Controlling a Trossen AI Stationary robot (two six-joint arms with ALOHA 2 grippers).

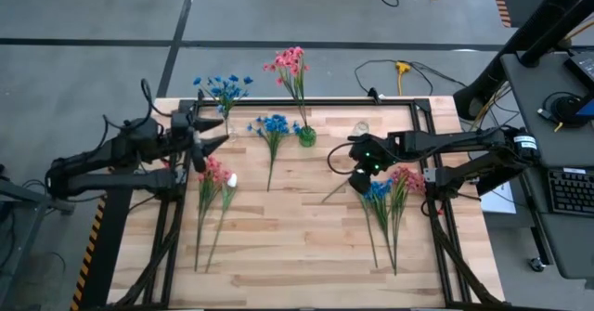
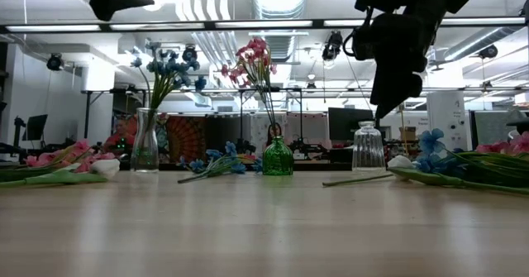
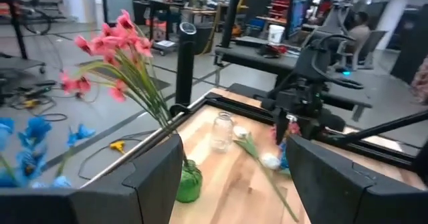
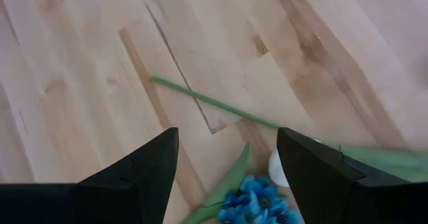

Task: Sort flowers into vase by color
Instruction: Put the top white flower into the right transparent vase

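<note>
Blue flowers [image 1: 224, 87] stand in a clear vase [image 2: 145, 142] at the far left. Pink flowers [image 1: 290, 62] stand in a green vase [image 1: 307, 136]. An empty clear vase [image 1: 362, 128] stands to its right. A blue bunch [image 1: 273, 125] lies flat between the vases. Pink and white flowers [image 1: 215, 172] lie at the left, and blue, pink and white flowers [image 1: 390, 192] lie at the right. My left gripper [image 1: 221, 132] hangs open high beside the blue-flower vase and points toward the table's right. My right gripper [image 1: 360, 183] is open and tilted down above the right pile's blue heads [image 4: 257, 197] and white bud [image 4: 277, 167].
A black frame [image 1: 436, 135] runs around the wooden top. One thin green stem [image 4: 214, 103] sticks out of the right pile toward the table's middle. Bare wood [image 1: 297, 246] lies between the two piles at the near side. Cables lie on the floor beyond the far edge.
</note>
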